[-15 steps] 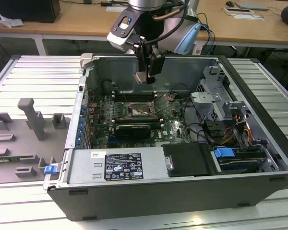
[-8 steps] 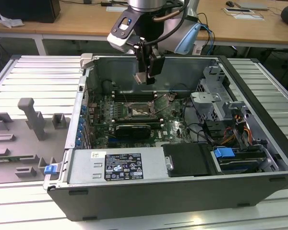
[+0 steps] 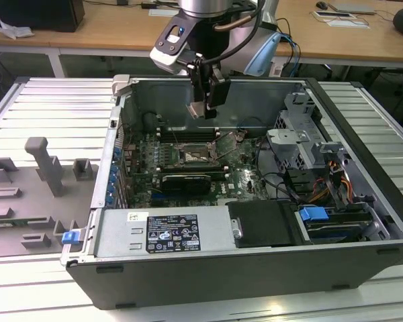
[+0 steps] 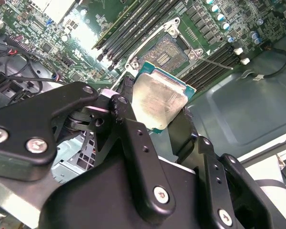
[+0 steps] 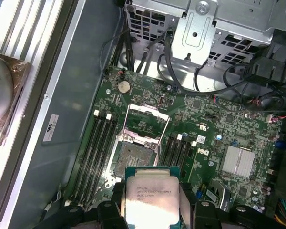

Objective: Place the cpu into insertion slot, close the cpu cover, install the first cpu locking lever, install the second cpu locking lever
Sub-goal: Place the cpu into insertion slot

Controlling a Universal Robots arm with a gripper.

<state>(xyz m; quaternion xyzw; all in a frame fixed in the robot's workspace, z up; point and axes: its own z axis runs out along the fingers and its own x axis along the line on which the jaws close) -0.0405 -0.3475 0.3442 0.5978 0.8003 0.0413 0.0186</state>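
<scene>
Gripper (image 5: 152, 207) clamped on the cpu (image 5: 151, 198), held over an open case (image 3: 208, 275).
It pinches the cpu by two opposite edges; beyond, the slot (image 5: 133, 155) lies bare and apart from the cpu; behind it the cover (image 5: 148, 109) stands lifted; a skewed or off-centre descent would likely damage the slot; a weak pinch could drop the cpu.

Nothing legible; cpu (image 5: 152, 195) lid bears faint printed lines, unreadable; black label (image 3: 171, 233) on power supply (image 3: 114, 238), 6 o'clock from insertion slot (image 3: 200, 155) in exterior view, print too small; pale sticker (image 5: 49, 129) on case wall (image 5: 81, 95), unreadable.
</scene>
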